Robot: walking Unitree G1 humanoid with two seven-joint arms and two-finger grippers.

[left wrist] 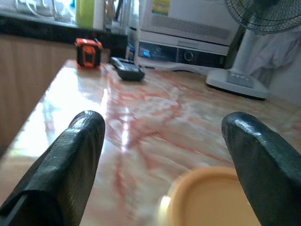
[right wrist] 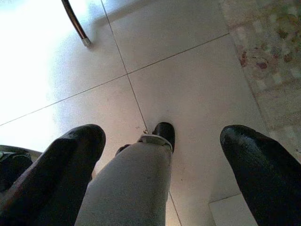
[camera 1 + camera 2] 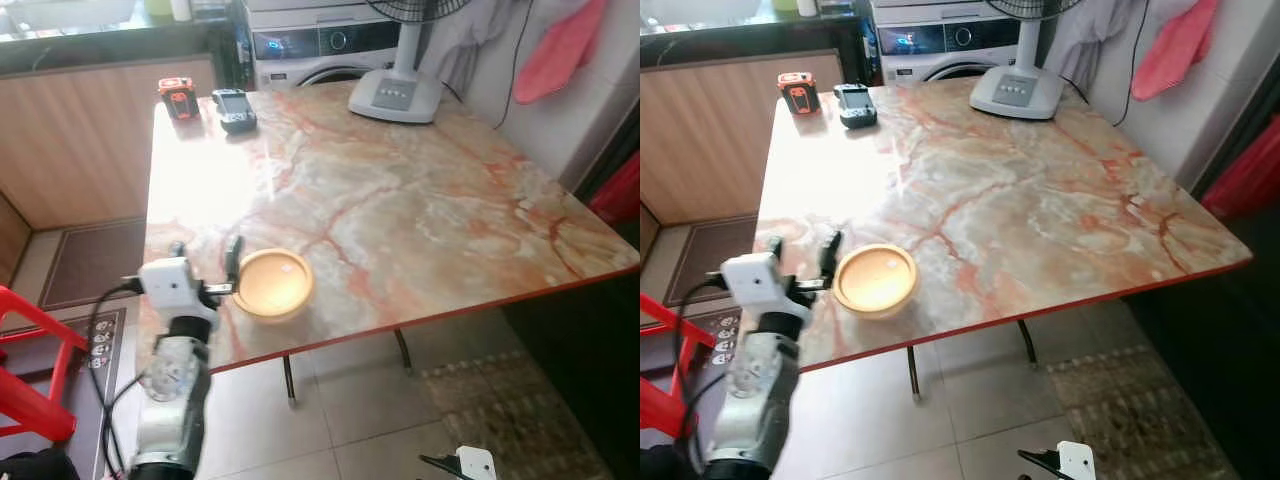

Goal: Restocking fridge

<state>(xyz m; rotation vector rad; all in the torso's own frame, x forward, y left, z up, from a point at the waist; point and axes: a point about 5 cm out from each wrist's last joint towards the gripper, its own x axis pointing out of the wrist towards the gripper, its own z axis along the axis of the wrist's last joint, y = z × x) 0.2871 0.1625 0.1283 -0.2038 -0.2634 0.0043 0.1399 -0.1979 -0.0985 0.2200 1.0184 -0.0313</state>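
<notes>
I see the round, shallow orange bowl (image 3: 273, 283) at the counter's (image 3: 420, 220) near left corner, just beside my left pincer (image 3: 206, 262), whose ribbed black fingers (image 1: 70, 165) are spread wide, the bowl's smooth rim near one of them. The counter is glossy, orange-veined marble. My right pincer (image 2: 162, 155) hangs over the tiled floor (image 2: 188, 80), fingers apart.

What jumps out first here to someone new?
The marble-patterned table dominates, with a round yellow lidded container near its front-left edge. The left gripper is open right beside the container, not touching it. A white fan base sits at the far side; the right gripper hangs open over the floor.
</notes>
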